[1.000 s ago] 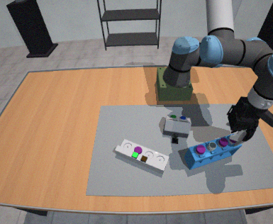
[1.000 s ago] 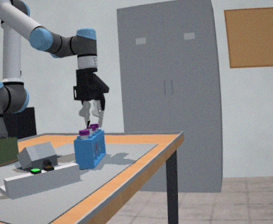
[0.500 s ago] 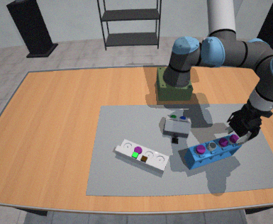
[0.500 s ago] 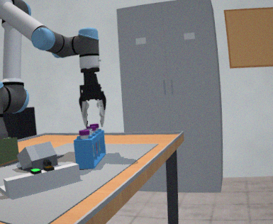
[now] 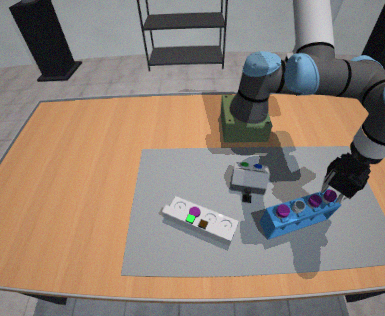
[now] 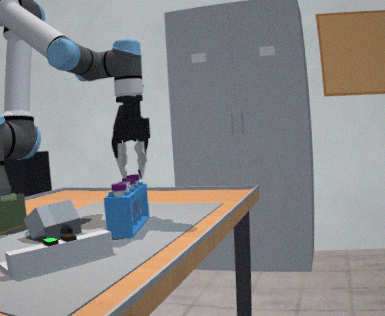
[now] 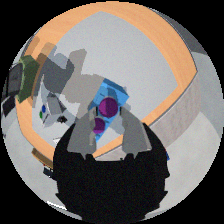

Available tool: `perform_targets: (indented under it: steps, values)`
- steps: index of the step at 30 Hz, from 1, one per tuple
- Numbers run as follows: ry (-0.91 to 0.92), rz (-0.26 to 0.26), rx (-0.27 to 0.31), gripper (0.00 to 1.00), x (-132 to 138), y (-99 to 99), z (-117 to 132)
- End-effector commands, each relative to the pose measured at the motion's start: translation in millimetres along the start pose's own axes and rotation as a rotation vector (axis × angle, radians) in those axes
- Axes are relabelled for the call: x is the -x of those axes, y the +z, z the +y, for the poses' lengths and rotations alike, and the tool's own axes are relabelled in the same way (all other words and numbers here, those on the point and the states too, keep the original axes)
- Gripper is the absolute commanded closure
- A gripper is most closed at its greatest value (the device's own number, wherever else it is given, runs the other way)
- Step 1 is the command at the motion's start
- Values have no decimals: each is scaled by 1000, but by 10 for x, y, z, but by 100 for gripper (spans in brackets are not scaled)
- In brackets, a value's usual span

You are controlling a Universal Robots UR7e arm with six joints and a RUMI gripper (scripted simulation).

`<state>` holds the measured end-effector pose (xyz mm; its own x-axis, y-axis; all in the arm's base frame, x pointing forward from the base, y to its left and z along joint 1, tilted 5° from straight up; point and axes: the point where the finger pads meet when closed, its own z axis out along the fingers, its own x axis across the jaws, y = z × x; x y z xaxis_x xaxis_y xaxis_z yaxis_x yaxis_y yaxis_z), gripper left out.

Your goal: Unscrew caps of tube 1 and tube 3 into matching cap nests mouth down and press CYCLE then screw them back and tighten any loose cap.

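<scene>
The blue station DS holds the tubes. Purple caps sit on tube 1, tube 2 and tube 4; tube 3 is uncapped. My gripper points down at tube 1. Its fingers stand on either side of that cap, slightly open, with a narrow gap. White tray CT holds one purple cap in nest 3; nests 1, 2 and 4 are empty. Its green lamp is lit, its amber lamp dark.
The grey key housing stands between the arm base and the stations. It carries the green key and the blue key. A small black block is at its front. Tube 2's cap is close beside the fingers.
</scene>
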<state>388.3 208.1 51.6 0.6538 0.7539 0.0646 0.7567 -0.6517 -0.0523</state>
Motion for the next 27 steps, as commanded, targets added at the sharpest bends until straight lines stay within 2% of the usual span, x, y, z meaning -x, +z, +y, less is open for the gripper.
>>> perform_targets:
  steps: [1, 14, 19, 21, 27]
  values:
    - [-21, 2, -2, 100, -3, -4, 2]
    - [-21, 2, -2, 100, -3, -4, 2]
    - [229, 2, -2, 100, -2, -2, 2]
    - [229, 2, -2, 100, -2, -2, 2]
    - [529, 2, -3, 100, -3, 1, 2]
